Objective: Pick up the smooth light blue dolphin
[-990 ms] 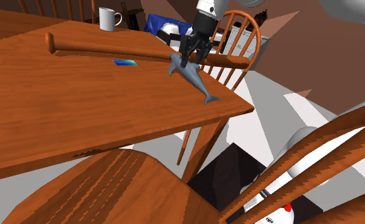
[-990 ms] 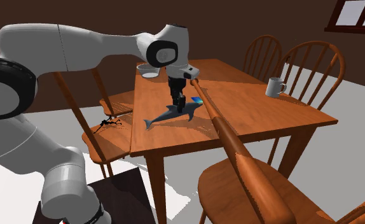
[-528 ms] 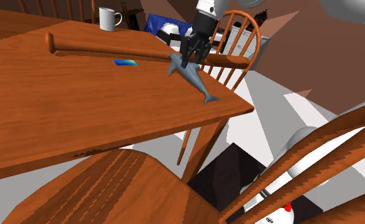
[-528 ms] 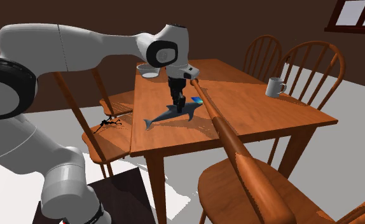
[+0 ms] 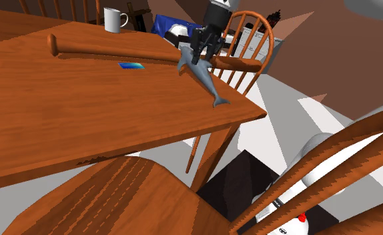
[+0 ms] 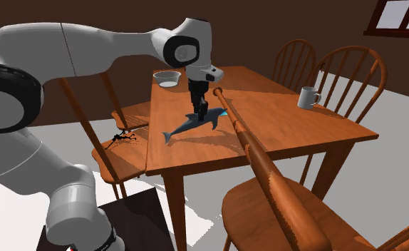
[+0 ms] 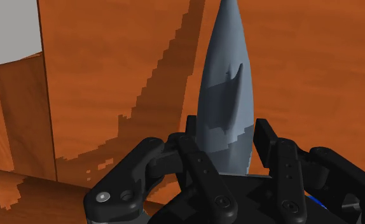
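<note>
As the claw [image 6: 202, 112] stands: fingers [image 7: 200, 167] closed on the blue-grey dolphin [image 6: 191, 125], clasping its body away from the tail
Dolphin: centre of the second exterior view, seemingly just clear of the bench [image 6: 303, 125]
Lift: go straight up, grip firm; the long tail may tip it
Edges: bench edge near the tail; baseball bat [image 6: 256, 153] just beside
Room: open overhead

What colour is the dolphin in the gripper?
The dolphin is a plain greyish blue, no pattern; the wrist view shows it best.
</note>
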Tool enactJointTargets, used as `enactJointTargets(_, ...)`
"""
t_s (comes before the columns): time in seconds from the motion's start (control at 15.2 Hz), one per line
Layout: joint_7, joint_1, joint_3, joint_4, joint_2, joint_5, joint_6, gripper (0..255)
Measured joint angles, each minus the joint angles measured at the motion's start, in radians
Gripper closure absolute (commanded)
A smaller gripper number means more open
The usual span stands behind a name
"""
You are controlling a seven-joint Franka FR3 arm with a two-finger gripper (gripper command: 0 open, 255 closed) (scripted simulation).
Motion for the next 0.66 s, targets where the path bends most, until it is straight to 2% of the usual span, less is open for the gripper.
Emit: enactJointTargets(0.66,0.013,-0.002,-0.003,0.159,0.032,-0.005,-0.127,255)
